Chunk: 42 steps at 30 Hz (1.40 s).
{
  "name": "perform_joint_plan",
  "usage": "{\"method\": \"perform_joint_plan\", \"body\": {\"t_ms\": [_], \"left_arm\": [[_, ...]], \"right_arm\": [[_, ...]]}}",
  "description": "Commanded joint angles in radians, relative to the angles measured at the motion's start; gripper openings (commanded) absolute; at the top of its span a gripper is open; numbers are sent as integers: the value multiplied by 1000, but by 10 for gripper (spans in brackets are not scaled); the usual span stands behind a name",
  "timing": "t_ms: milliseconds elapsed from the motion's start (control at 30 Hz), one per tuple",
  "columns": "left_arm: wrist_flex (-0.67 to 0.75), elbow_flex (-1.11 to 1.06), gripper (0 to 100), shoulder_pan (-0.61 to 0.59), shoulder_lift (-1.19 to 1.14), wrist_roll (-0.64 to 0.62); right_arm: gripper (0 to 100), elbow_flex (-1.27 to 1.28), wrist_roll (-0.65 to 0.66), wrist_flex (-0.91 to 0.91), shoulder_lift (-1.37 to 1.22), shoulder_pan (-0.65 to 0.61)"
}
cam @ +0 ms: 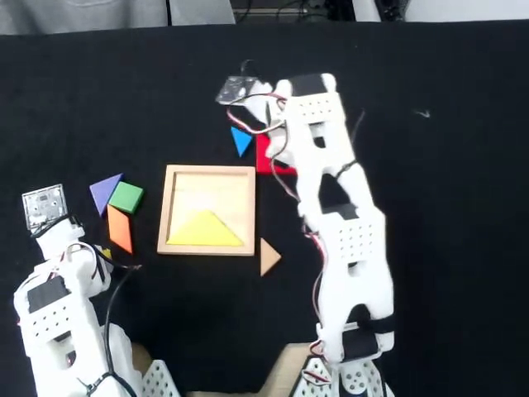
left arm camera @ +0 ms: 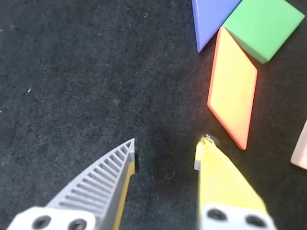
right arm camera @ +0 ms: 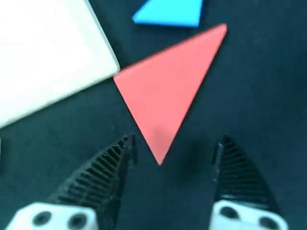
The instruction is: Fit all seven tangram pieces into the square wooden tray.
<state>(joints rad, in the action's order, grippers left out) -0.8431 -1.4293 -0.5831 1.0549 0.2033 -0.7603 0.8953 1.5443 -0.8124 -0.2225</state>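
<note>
Though beside the tray (right arm camera: pixel 48 57), red triangle (right arm camera: pixel 165 91) apex toward right claw (right arm camera: pixel 176 141).

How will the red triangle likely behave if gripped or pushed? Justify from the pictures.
Probably stiff: the red triangle keeps crisp, straight edges. Likely to slide rather than roll or tip, lying flat on the black cloth. Its pointed corner between the open jaws may slip out when pinched.

I see the wooden tray (cam: pixel 208 169) mid-table, with a yellow triangle (cam: pixel 204 230) flat along its near side. On its left a purple triangle (cam: pixel 104 192), green square (cam: pixel 126 198) and orange parallelogram (cam: pixel 120 228) lie together. Toward the far edge are a blue triangle (cam: pixel 240 141) and a red triangle (right arm camera: pixel 168 86). A tan triangle (cam: pixel 269 256) lies beside the tray's near right corner.
</note>
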Motion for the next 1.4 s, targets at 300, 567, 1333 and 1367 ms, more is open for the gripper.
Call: {"method": "perform_joint_plan", "body": {"t_ms": [300, 567, 1333, 1367], "left_arm": [[17, 4, 210, 8, 12, 9], [17, 4, 210, 8, 12, 9], [18, 4, 209, 12, 12, 9], [18, 4, 209, 12, 12, 9]], "right_arm": [[9, -44, -315, -259, 48, -71], [10, -56, -232, -276, -54, -124], [10, -251, -89, 222, -120, 81], [10, -226, -91, 222, -99, 83]]}}
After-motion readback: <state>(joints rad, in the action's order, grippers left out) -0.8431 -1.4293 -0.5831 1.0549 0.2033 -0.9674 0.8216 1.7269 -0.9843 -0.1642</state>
